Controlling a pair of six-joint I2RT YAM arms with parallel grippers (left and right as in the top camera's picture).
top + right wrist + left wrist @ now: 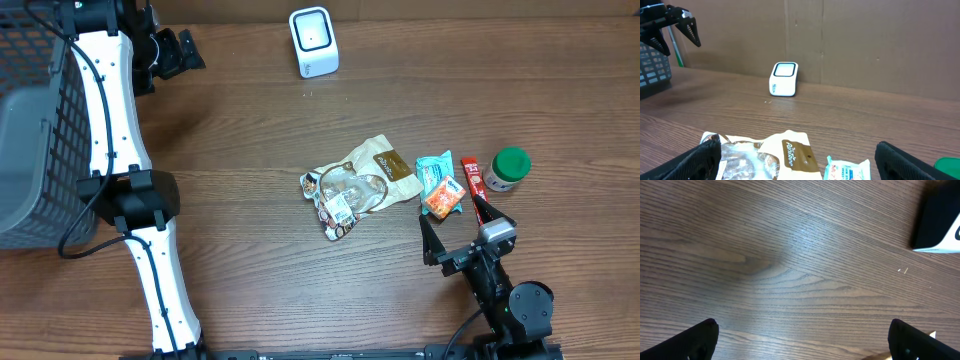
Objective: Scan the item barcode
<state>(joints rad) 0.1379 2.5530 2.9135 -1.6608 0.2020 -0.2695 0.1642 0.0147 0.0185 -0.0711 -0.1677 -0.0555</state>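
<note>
your right hand gaped empty near the crinkly beige pouch, left hand likewise; a loose-foil pinch could have slipped, turning its barcode from the white cube scanner.

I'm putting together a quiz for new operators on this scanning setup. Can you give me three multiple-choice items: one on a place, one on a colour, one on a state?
1. Where does the white scanner stand?
A) beside the jar
B) alone near the table's far edge
C) in a gripper

2. What colour is the lid of the jar?
A) red
B) green
C) blue

3. How is the right gripper?
A) shut on a packet
B) shut, empty
C) open, empty

Answers:
1 B, nothing lies near it.
2 B, the overhead view shows a green top.
3 C, its fingers are spread wide and grip nothing.
</note>
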